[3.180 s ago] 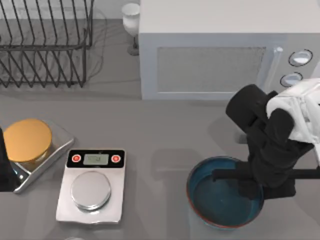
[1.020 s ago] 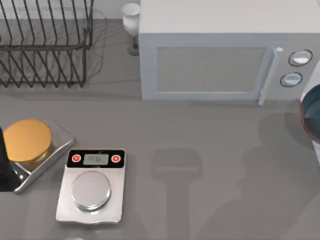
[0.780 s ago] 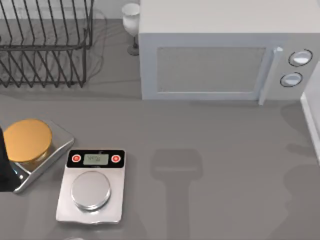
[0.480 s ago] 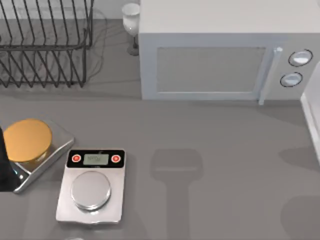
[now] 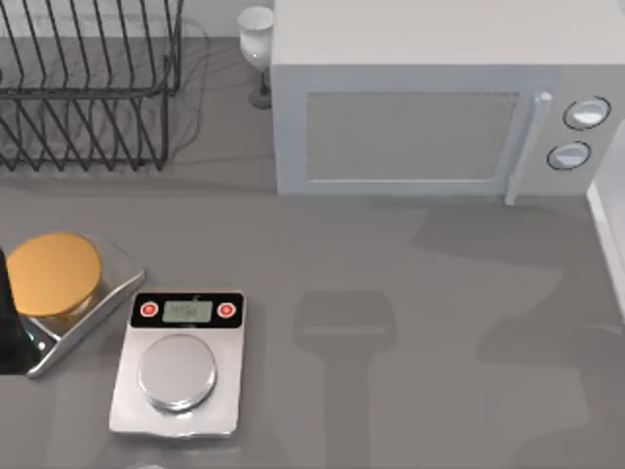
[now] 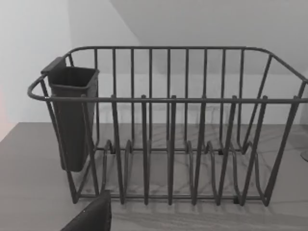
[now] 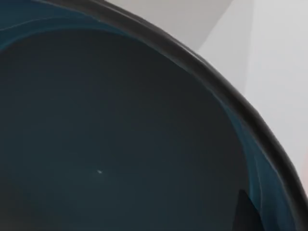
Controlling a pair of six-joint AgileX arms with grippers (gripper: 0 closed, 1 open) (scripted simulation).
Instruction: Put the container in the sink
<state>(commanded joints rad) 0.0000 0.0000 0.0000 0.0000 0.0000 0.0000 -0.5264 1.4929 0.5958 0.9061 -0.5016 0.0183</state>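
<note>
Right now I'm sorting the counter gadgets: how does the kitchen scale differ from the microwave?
The kitchen scale lies flat and low at the counter's front left; the microwave stands as a tall box at the back. The scale has two red buttons beside a display; the microwave has two round pale dials. Both are light grey.

container: rim cut by frame edges | dish rack: cropped top-left

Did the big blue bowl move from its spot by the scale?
Yes. The bowl has left the table spot right of the kitchen scale, going off toward the top view's right edge past the microwave; it now fills the right wrist view.
</note>
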